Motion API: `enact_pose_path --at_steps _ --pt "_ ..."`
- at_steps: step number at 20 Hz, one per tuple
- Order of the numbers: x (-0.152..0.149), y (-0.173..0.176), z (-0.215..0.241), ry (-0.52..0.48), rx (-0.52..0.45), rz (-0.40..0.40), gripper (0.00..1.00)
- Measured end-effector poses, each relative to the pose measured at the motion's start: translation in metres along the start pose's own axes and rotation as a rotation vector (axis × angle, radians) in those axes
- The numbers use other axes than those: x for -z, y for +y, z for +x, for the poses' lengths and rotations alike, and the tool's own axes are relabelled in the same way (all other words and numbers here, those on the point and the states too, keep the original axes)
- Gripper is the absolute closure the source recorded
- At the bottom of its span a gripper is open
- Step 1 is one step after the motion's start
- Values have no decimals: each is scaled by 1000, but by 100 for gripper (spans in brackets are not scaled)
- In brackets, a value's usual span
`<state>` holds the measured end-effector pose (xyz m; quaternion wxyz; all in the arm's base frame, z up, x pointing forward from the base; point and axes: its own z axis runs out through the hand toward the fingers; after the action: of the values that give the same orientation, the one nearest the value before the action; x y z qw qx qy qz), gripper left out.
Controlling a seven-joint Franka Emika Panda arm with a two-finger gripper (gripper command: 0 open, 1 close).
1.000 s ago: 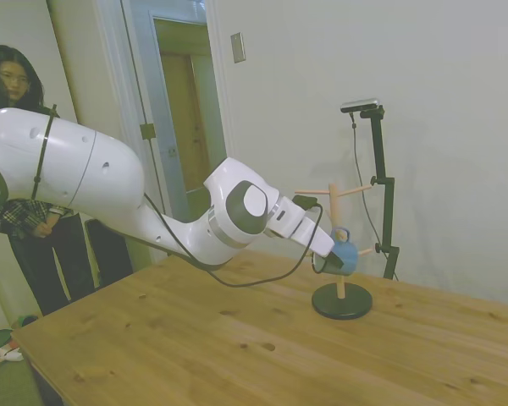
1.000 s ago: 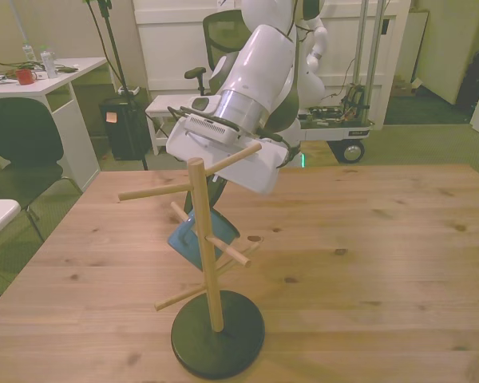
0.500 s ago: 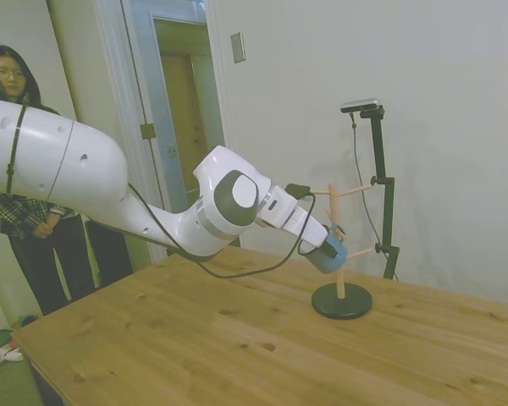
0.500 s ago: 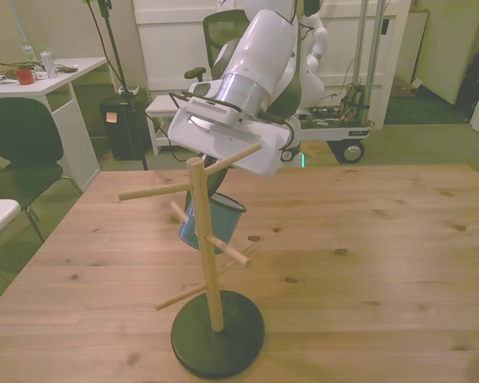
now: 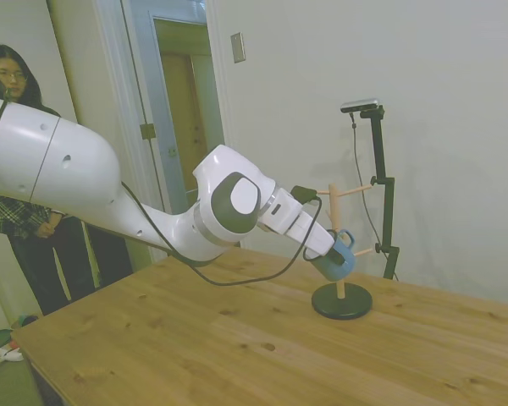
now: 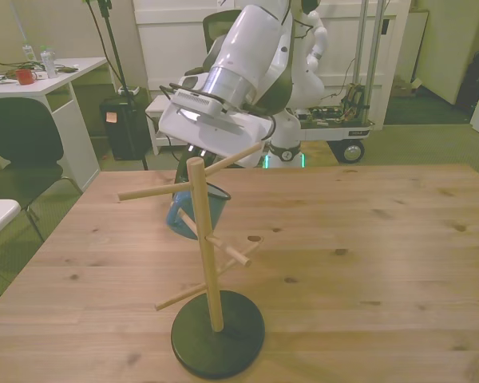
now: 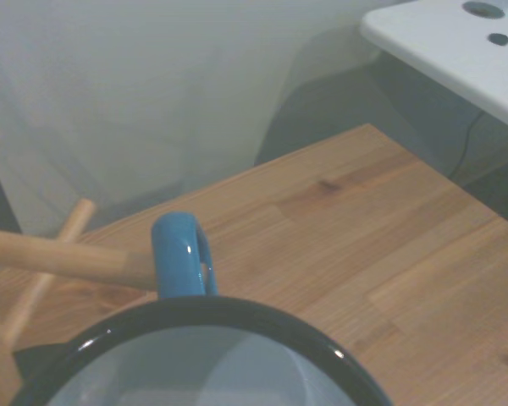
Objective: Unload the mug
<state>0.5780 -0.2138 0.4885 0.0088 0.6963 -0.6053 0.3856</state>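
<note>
Gripper (image 5: 328,254) clamped on mug (image 5: 337,257) at frame centre-right; handle (image 7: 183,254) around peg (image 7: 63,255). Risk: sideways pull snagging handle, toppling rack (image 6: 211,279).

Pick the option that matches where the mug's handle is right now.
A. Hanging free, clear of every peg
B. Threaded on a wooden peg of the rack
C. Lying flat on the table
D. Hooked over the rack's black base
B: in the wrist view the mug's blue handle sits around a wooden peg of the rack, with the peg running into the loop.
</note>
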Motion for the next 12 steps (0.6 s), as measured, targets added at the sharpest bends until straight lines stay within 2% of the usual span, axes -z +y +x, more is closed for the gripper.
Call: enact_pose_path --at_steps 3,6,12 --pt "4 17 14 1 -16 7 100" --pt "25 35 10 -30 -15 30 100" --pt "103 52 -47 -264 87 95 100"
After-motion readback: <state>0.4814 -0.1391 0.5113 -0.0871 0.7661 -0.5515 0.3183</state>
